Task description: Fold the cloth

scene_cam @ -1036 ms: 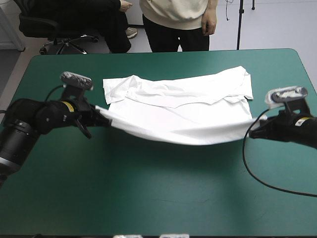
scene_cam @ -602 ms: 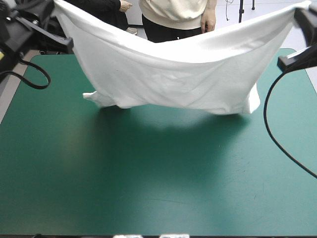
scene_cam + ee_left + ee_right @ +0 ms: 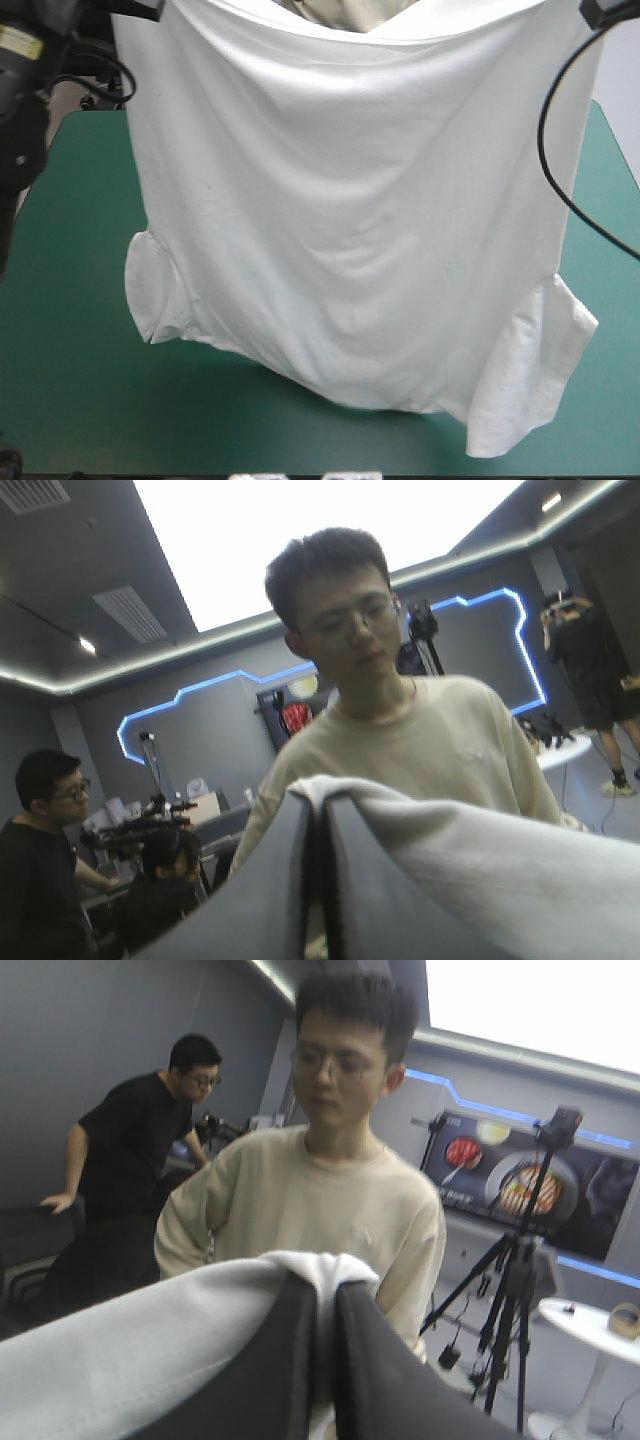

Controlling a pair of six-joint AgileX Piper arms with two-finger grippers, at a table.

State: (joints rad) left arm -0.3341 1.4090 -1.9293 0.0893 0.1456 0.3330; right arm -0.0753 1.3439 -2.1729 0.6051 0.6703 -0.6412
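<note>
The white T-shirt hangs as a wide sheet above the table, held up by its two upper corners. Its short sleeves dangle at the lower left and lower right, and the bottom edge hangs over the table's near part. In the left wrist view my left gripper is shut on the T-shirt, a white fold pinched between the black fingers. My right gripper is likewise shut on the T-shirt. Both arms are raised high, at the top corners of the high view.
The teal-green cover shows to the left, to the right and along the near edge under the hanging shirt. The shirt hides the middle and far part of the table.
Both arms have risen with the shirt. Earlier it lay spread on the table with its near edge pinched; now it hangs free and closer to the near edge.
</note>
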